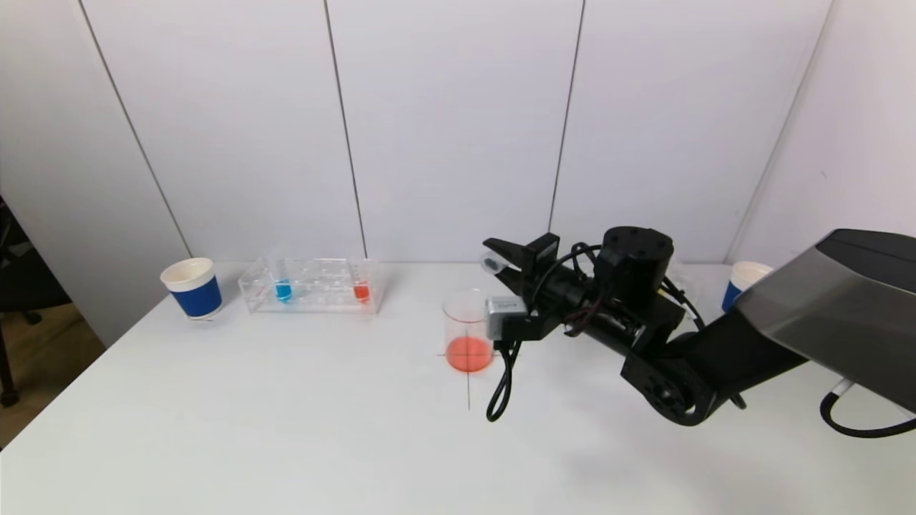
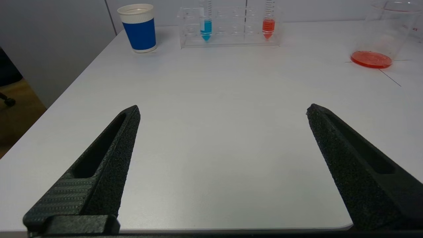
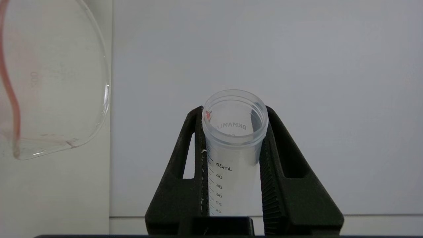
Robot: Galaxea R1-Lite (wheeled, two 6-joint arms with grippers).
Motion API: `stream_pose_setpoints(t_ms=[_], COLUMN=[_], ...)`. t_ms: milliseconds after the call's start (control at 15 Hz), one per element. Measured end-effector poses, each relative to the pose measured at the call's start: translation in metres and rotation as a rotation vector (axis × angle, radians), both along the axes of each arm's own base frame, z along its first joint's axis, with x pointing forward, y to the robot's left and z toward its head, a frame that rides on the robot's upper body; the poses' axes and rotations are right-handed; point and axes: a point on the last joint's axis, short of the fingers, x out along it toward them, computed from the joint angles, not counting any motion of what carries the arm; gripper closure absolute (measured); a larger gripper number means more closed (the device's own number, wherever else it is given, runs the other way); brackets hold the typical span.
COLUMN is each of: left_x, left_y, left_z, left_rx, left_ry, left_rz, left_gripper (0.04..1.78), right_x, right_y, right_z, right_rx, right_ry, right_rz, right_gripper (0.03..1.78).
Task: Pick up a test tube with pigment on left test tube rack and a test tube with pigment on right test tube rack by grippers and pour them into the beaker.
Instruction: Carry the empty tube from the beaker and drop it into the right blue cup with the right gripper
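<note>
Near the middle of the desk (image 1: pixel 300 429), the beaker (image 1: pixel 469 330) stands upright on a marked cross with a shallow layer of red-orange liquid in its bottom. Just beside it, on the side toward the right edge, the right gripper (image 1: pixel 501 259) hangs above the desk with its fingers clamped on a clear test tube (image 3: pixel 233 138); the tube lies roughly level, its open mouth pointing toward the left edge well above the beaker's rim, and it looks empty apart from a small red trace inside the lip. Toward the far left part of the desk stands the left test tube rack (image 1: pixel 311 286), clear plastic, holding a tube with blue pigment (image 1: pixel 283 290) and a tube with red pigment (image 1: pixel 361 290), both upright. A blue paper cup (image 1: pixel 192 287) sits near the far left corner, just beside the rack, and a second blue cup (image 1: pixel 744 282) shows near the far right corner behind the arm. At the near edge, the left gripper (image 2: pixel 223 112) hangs well above bare desk, its fingers spread wide with nothing between them.
</note>
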Motion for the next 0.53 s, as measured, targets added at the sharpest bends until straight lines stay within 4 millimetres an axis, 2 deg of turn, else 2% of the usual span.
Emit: stream_pose_setpoints(t_ms=[533], left_x=[0.0], left_y=[0.0], left_z=[0.0], left_rx=[0.0], left_ry=[0.0], left_rz=[0.0], left_gripper=[0.06], right_x=[-0.014], right_y=[-0.006], right_z=[0.019], right_rx=[0.337], right_ry=[0.139], right_rz=[-0.155], right_gripper=[1.32])
